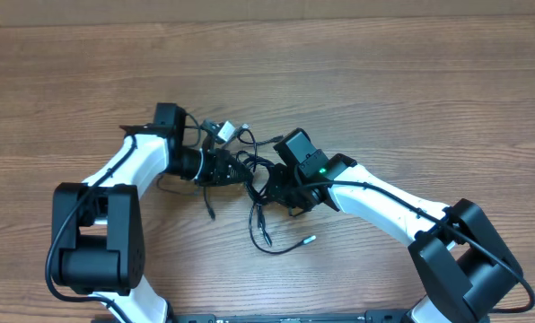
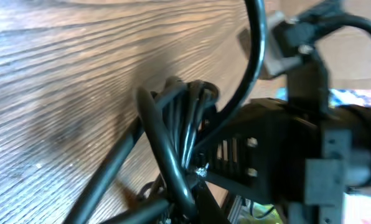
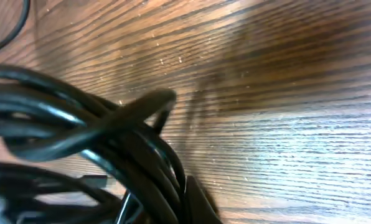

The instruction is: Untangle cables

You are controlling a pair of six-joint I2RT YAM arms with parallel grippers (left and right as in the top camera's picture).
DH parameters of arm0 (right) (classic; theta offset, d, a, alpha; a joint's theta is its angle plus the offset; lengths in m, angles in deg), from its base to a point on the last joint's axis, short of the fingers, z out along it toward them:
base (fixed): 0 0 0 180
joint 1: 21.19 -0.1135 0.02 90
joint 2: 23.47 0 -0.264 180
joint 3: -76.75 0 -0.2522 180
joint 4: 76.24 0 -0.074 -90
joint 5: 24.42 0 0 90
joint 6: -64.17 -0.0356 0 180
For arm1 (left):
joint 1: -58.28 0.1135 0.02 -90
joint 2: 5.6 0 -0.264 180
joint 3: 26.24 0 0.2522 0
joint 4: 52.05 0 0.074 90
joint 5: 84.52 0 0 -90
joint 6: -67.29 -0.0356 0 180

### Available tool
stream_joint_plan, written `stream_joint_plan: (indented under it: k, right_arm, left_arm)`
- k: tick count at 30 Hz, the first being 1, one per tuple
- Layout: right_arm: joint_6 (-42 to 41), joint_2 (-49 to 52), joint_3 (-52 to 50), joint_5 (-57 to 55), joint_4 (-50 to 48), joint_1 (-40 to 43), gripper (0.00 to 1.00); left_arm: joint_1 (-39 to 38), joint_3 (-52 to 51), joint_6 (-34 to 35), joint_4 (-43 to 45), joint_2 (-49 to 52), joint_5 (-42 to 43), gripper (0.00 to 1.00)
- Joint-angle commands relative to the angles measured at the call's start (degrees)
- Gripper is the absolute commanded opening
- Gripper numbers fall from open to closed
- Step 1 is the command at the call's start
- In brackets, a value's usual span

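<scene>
The cables (image 1: 255, 176) are thin black cords knotted in a clump at the table's middle. Loose strands trail toward the front, one ending in a silvery tip (image 1: 310, 239). My left gripper (image 1: 236, 170) comes in from the left and is shut on the clump's left side. My right gripper (image 1: 269, 187) comes in from the right, shut on the clump's right side. In the left wrist view the looped cables (image 2: 179, 124) bunch just over my left gripper (image 2: 192, 208). In the right wrist view the cables (image 3: 111, 137) press against my right gripper (image 3: 185, 205); the bundle hides most of its fingers.
The grey-white block (image 1: 223, 131) just behind the clump is part of my left gripper. The arm bases stand at the front left (image 1: 97, 238) and front right (image 1: 469, 260). Bare wooden table (image 1: 384, 81) stretches behind and to both sides.
</scene>
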Motion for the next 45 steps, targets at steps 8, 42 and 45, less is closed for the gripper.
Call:
stream_joint_plan:
  k: [8, 42, 45]
  right_arm:
    - [-0.42, 1.42, -0.04, -3.65, -0.63, -0.28, 0.04]
    - [0.39, 1.42, -0.04, -8.52, -4.98, -0.28, 0.04]
    - [0.42, 1.42, -0.04, -8.50, -4.94, -0.28, 0.04]
  left_arm:
    - [1.27, 0.17, -2.80, -0.94, -0.17, 2.49, 0.31]
    - [-10.27, 1.40, 31.98, 3.87, -0.46, -29.09, 0.46]
    - [-10.91, 1.14, 36.81, 5.40, -0.46, -30.56, 0.47]
